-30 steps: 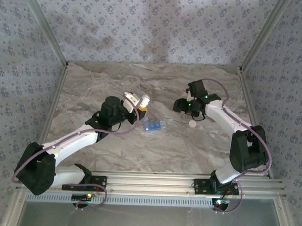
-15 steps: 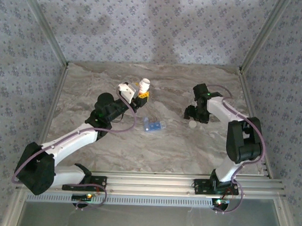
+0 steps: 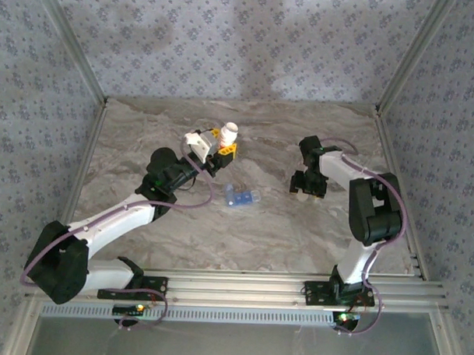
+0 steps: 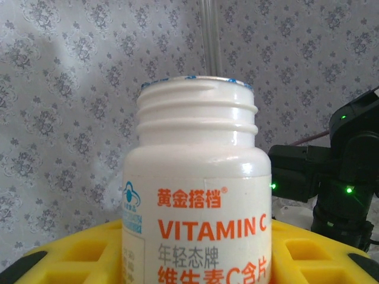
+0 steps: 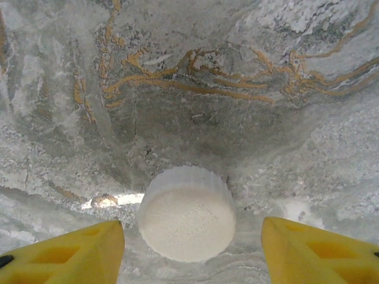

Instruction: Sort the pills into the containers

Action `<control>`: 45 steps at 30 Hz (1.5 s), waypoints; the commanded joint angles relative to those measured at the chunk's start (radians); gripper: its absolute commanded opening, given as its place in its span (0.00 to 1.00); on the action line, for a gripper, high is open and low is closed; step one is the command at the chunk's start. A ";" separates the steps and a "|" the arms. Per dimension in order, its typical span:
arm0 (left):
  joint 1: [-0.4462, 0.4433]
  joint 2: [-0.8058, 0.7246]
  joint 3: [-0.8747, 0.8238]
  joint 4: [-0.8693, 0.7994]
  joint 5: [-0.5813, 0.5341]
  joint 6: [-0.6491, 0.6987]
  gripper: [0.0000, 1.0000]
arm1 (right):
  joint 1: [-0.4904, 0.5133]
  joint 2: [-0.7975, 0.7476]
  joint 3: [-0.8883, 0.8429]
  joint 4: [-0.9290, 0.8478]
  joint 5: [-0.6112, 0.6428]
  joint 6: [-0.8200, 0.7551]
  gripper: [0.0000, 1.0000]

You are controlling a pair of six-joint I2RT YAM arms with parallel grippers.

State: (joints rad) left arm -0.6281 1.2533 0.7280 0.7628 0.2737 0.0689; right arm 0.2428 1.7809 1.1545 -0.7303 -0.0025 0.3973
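Observation:
My left gripper (image 3: 220, 146) is shut on a white-and-orange vitamin C bottle (image 4: 198, 177), held up off the table with its threaded neck uncapped (image 3: 228, 132). The translucent blue pill box (image 3: 242, 197), whose compartments are the containers, lies on the table just in front of it. My right gripper (image 3: 307, 188) is down at the table to the right. In the right wrist view its yellow fingertips (image 5: 89, 251) stand open on either side of a white ribbed bottle cap (image 5: 187, 213), with a gap on both sides. The pills are out of view.
The marble-patterned table top (image 3: 258, 233) is walled by patterned panels at the back (image 3: 241, 53) and both sides. The right arm's black links (image 4: 343, 171) show behind the bottle in the left wrist view.
The left gripper has lifted the bottle back and up, away from the pill box. The right gripper has come down over the white cap and its jaws have narrowed.

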 commanded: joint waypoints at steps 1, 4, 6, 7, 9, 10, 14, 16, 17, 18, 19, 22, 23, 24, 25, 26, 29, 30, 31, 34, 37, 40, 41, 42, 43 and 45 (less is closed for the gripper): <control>0.002 0.006 -0.006 0.057 0.024 -0.013 0.00 | 0.006 0.028 0.000 -0.003 0.017 -0.017 0.63; 0.002 0.005 -0.004 0.051 0.028 -0.013 0.00 | 0.005 0.040 0.004 -0.001 0.015 -0.019 0.61; 0.002 0.004 -0.005 0.047 0.028 -0.012 0.00 | 0.006 0.044 0.004 0.003 0.012 -0.021 0.60; 0.002 0.006 -0.005 0.045 0.028 -0.015 0.00 | 0.006 0.046 0.004 0.003 0.011 -0.022 0.58; 0.001 0.008 -0.005 0.046 0.028 -0.017 0.00 | 0.006 0.048 0.002 0.007 0.010 -0.024 0.56; 0.001 0.009 -0.006 0.047 0.027 -0.018 0.00 | 0.007 0.048 0.002 0.008 0.007 -0.024 0.53; 0.002 0.012 -0.010 0.046 0.029 -0.019 0.00 | 0.007 0.045 -0.004 0.011 0.003 -0.026 0.41; 0.002 0.015 -0.010 0.044 0.030 -0.017 0.00 | 0.008 0.039 -0.004 0.007 -0.003 -0.029 0.35; 0.001 0.017 -0.010 0.043 0.029 -0.014 0.00 | 0.008 0.034 -0.004 0.006 -0.003 -0.031 0.34; 0.001 0.018 -0.012 0.044 0.031 -0.013 0.00 | 0.008 0.026 -0.002 0.005 -0.003 -0.031 0.33; 0.002 0.021 -0.012 0.044 0.031 -0.012 0.00 | 0.010 0.017 0.000 0.003 -0.005 -0.031 0.33; 0.001 0.031 -0.013 0.048 0.031 -0.009 0.00 | 0.013 -0.020 0.018 -0.010 -0.006 -0.034 0.33; 0.002 0.037 -0.015 0.052 0.034 -0.008 0.00 | 0.015 -0.037 0.029 -0.020 -0.008 -0.037 0.33; 0.001 0.043 -0.016 0.056 0.035 -0.005 0.00 | 0.019 -0.053 0.030 -0.030 -0.015 -0.038 0.33; 0.001 0.046 -0.016 0.058 0.040 -0.005 0.00 | 0.023 -0.066 0.073 -0.045 -0.022 -0.038 0.33; 0.001 0.053 -0.014 0.059 0.050 -0.002 0.00 | 0.030 -0.080 0.095 -0.062 -0.030 -0.037 0.33; 0.001 0.070 -0.015 0.072 0.075 0.009 0.00 | 0.053 -0.121 0.168 -0.118 -0.044 -0.039 0.33; 0.002 0.078 -0.018 0.084 0.086 0.011 0.00 | 0.061 -0.134 0.200 -0.142 -0.051 -0.038 0.33; 0.002 0.086 -0.019 0.090 0.095 0.012 0.00 | 0.066 -0.142 0.230 -0.161 -0.059 -0.039 0.33; 0.002 0.107 -0.022 0.105 0.122 0.011 0.00 | 0.085 -0.161 0.330 -0.224 -0.073 -0.045 0.33; 0.000 0.123 -0.034 0.142 0.132 0.015 0.00 | 0.100 -0.170 0.438 -0.281 -0.088 -0.054 0.33; -0.002 0.142 -0.043 0.174 0.143 0.026 0.00 | 0.109 -0.165 0.542 -0.334 -0.131 -0.060 0.33; -0.001 0.151 -0.046 0.189 0.144 0.027 0.00 | 0.115 -0.161 0.575 -0.351 -0.142 -0.063 0.33; -0.002 0.161 -0.049 0.206 0.148 0.028 0.00 | 0.119 -0.154 0.606 -0.367 -0.157 -0.067 0.33; -0.003 0.169 -0.050 0.216 0.148 0.030 0.00 | 0.122 -0.149 0.630 -0.381 -0.168 -0.071 0.33; -0.006 0.185 -0.050 0.228 0.150 0.039 0.00 | 0.127 -0.135 0.676 -0.406 -0.194 -0.080 0.33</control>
State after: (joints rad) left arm -0.6285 1.4204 0.6880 0.8967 0.3943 0.0856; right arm 0.3588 1.6299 1.7626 -1.0325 -0.1341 0.3473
